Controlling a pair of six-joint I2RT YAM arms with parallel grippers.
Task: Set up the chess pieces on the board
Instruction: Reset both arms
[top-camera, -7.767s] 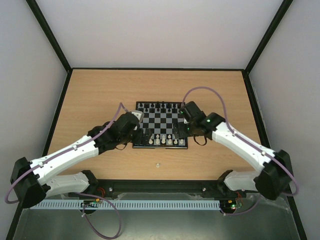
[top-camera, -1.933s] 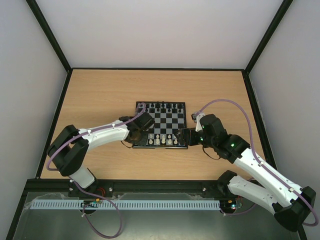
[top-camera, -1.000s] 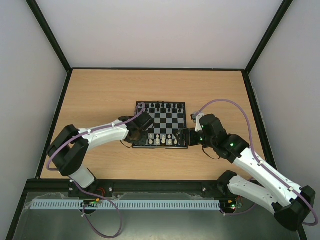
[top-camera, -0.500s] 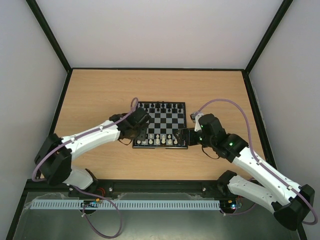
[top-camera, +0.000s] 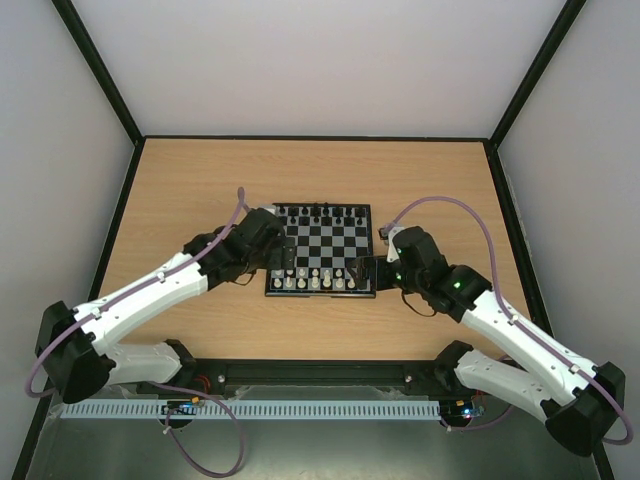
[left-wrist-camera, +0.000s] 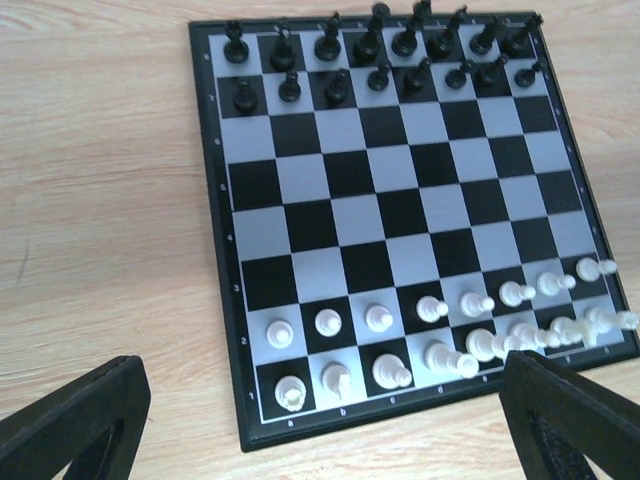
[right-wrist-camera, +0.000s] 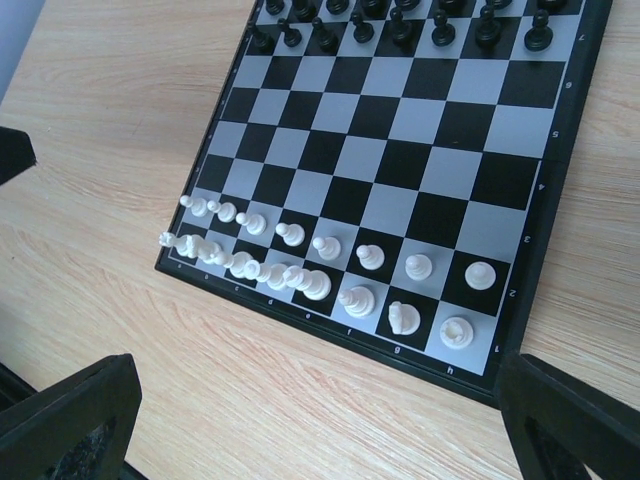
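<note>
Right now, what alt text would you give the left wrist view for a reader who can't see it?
A board on a wooden table, black pieces in two rows at its far edge, white pieces in two rows at its near edge. The open left pincer frames the bottom corners, holding nothing.

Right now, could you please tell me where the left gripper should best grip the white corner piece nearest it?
Probably its top, from straight above: the corner piece stands upright and tiny, with a pawn ahead and a knight beside. Only its sides facing the board edge are free, so a low side approach would likely knock neighbours.
</note>
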